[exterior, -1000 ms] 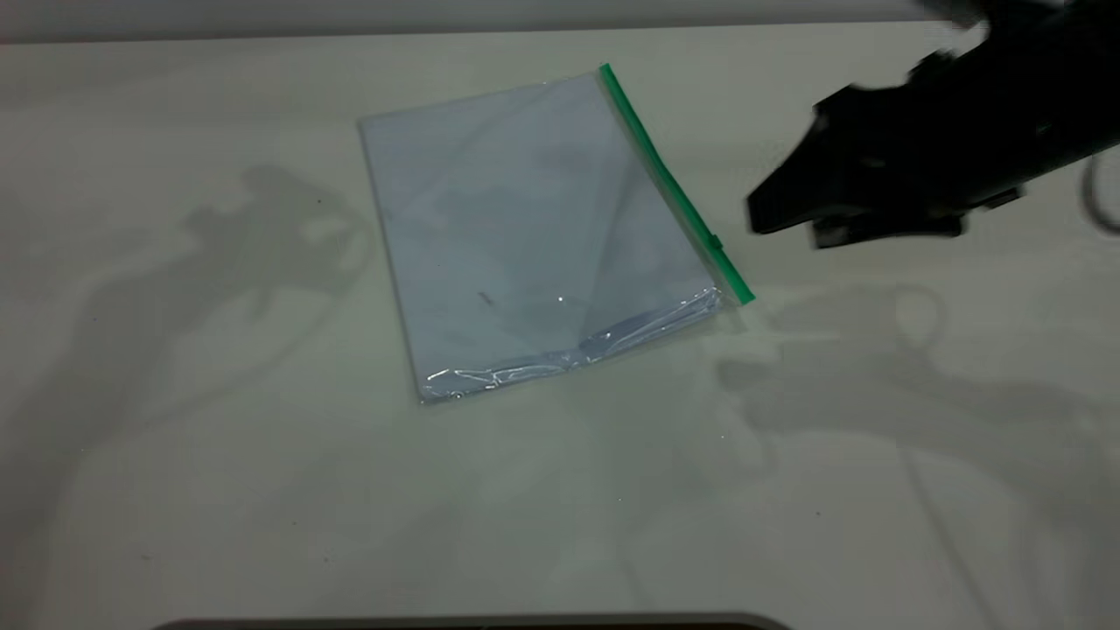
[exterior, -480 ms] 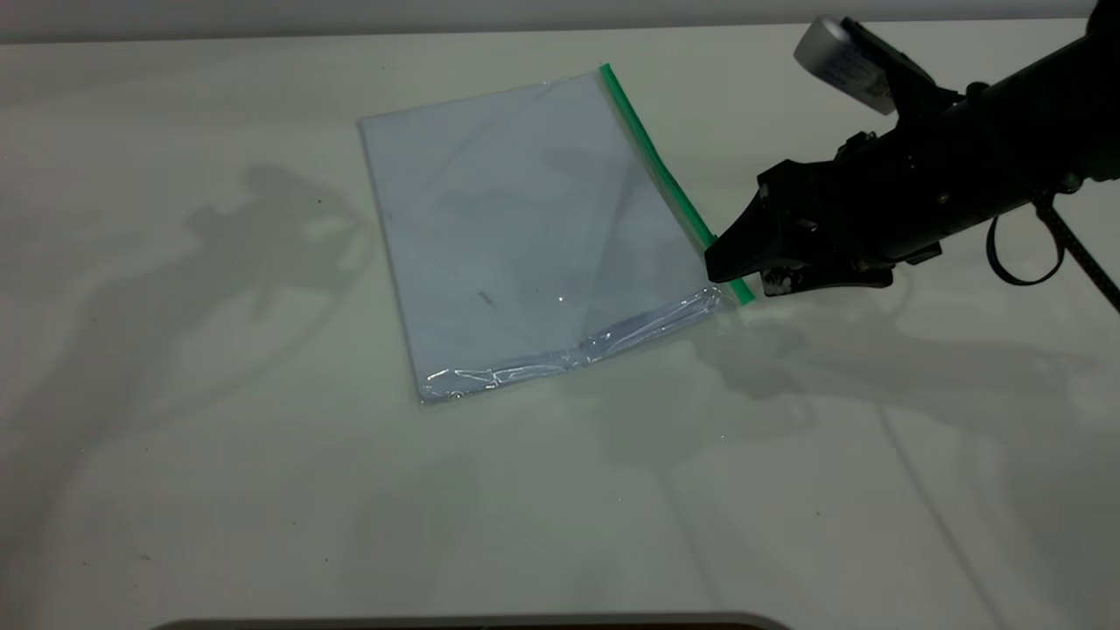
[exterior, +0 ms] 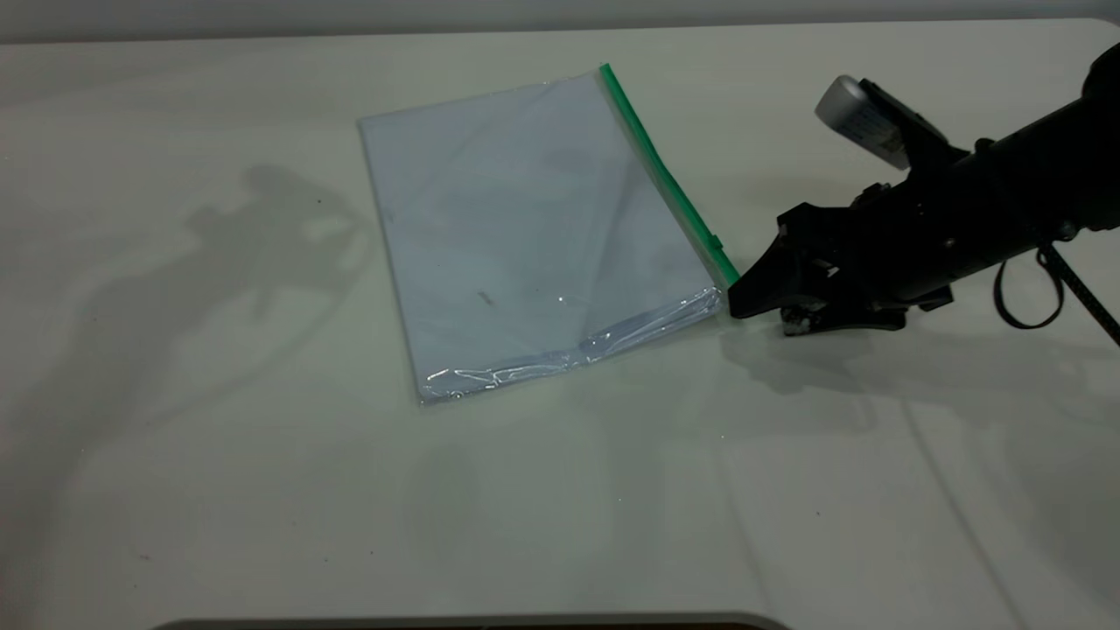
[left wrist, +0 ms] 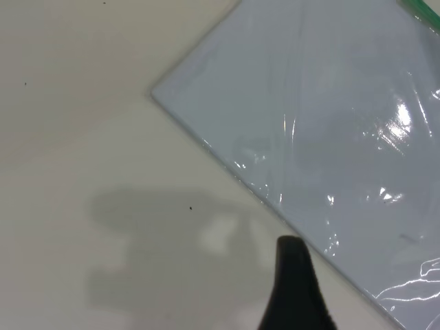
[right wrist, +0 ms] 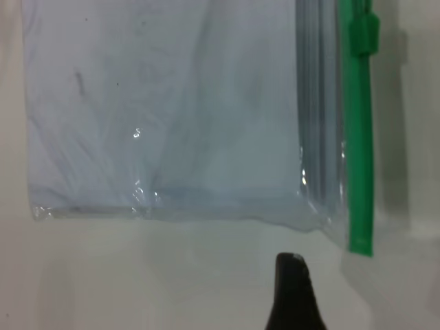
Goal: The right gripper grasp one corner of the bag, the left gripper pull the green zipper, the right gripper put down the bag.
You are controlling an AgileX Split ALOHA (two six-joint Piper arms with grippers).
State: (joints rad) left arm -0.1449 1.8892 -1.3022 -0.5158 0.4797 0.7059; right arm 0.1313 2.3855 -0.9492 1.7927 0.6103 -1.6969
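The near half of the bench [exterior: 542, 525] is bare apart from shadows. Past it the bag [exterior: 534, 227] lies flat toward the far edge, angled, with the green zipper [exterior: 665, 179] running down its right-hand side and the slider tab [right wrist: 363, 33] close to the nearer end.

The right gripper [exterior: 744, 302] comes in low from the right edge, its tip just beside the bag's near right corner where the zipper strip ends — probably lined up to take that corner, so the bag is anchored when the slider is pulled. Whether its jaws are spread or together I cannot tell.

Half a second ago that tip sat higher, over the strip; now it is lower and slightly back toward the right edge. The bag has not shifted.

The left gripper [left wrist: 294, 289] hovers off the bag's opposite side — idle, jaws unreadable.
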